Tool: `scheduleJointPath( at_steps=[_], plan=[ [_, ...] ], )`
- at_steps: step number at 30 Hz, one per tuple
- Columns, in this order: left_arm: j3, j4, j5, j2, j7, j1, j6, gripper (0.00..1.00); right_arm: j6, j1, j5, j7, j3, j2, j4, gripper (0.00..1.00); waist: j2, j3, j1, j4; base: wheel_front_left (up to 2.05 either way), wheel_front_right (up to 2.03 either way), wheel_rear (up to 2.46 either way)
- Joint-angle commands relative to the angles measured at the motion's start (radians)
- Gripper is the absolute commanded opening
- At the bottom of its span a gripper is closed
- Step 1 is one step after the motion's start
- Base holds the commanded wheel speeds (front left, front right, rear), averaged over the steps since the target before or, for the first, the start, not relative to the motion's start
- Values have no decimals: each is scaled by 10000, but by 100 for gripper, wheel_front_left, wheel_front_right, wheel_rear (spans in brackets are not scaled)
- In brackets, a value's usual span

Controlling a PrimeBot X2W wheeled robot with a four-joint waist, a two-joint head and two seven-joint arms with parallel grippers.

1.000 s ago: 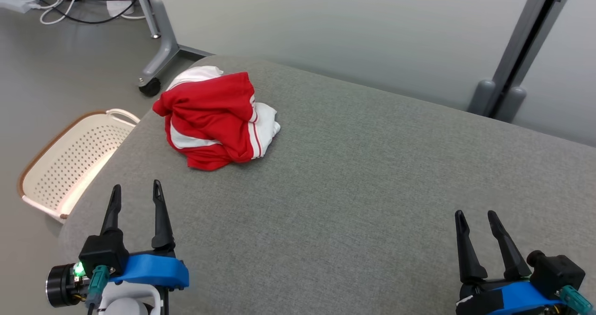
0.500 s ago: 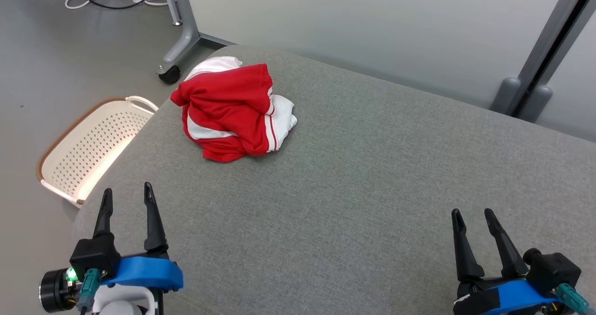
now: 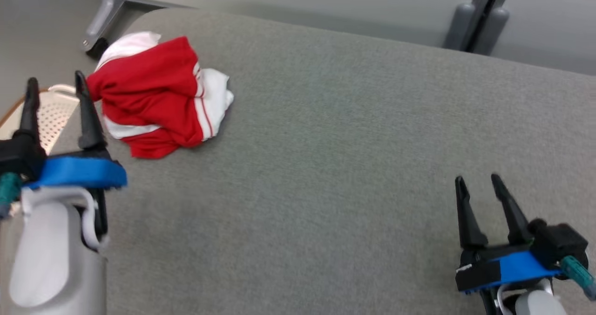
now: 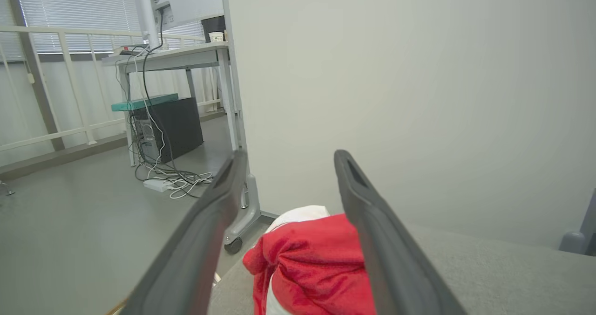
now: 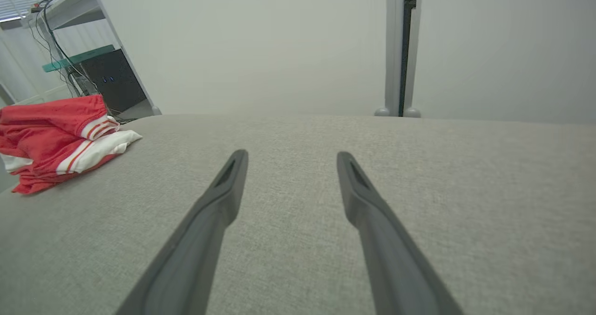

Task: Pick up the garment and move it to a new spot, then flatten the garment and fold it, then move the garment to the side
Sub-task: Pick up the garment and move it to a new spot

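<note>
A crumpled red and white garment (image 3: 158, 93) lies in a heap at the far left of the grey padded surface (image 3: 335, 133). My left gripper (image 3: 55, 79) is open just left of the heap, raised, with nothing between its fingers. In the left wrist view the garment (image 4: 312, 268) sits low ahead, between and below the two fingers. My right gripper (image 3: 477, 181) stands open and empty over the surface's near right. The right wrist view has the garment (image 5: 60, 140) far off to the left.
A cream perforated basket (image 3: 51, 114) stands on the floor off the surface's left edge, partly behind my left gripper. A grey wheeled stand leg (image 3: 104, 12) is beyond the far left corner. A grey post (image 3: 479, 17) rises behind the far edge. A desk with cables (image 4: 158, 119) stands further left.
The head camera has tilted and turned, shifting the whole picture. My left gripper has lifted and come up close beside the garment. The right gripper has moved slightly, open.
</note>
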Motion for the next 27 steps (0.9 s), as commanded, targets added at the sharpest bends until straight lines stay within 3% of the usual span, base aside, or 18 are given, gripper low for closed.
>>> scheduleJointPath(
  at_steps=[1, 9, 17, 22, 27],
  plan=[
    [107, 130, 6, 180, -24, -359, -58, 100, 5, -188, -106, -38, -78, -66, -118, 100, -2, 184, -3, -191, 0, 0, 0],
    [679, 1411, -159, 1224, -23, -2548, -257, 100, 5, -675, -472, -38, -419, -252, -645, 100, -2, 1404, -3, -1472, 0, 0, 0],
    [824, 4073, -356, 2211, 1116, -3986, -395, 100, 5, -805, -537, -37, -535, -434, -1105, 100, -2, 2308, -3, -2108, 0, 0, 0],
    [543, 5406, -301, 2439, 1775, -4498, -630, 100, 5, -887, -535, -32, -672, -490, -1297, 100, -2, 2617, -3, -2099, 0, 0, 0],
    [516, 6488, -622, 2302, 2634, -4614, -810, 100, 5, -927, -595, 17, -642, -434, -1362, 100, -2, 2629, -3, -2072, 0, 0, 0]
  ],
)
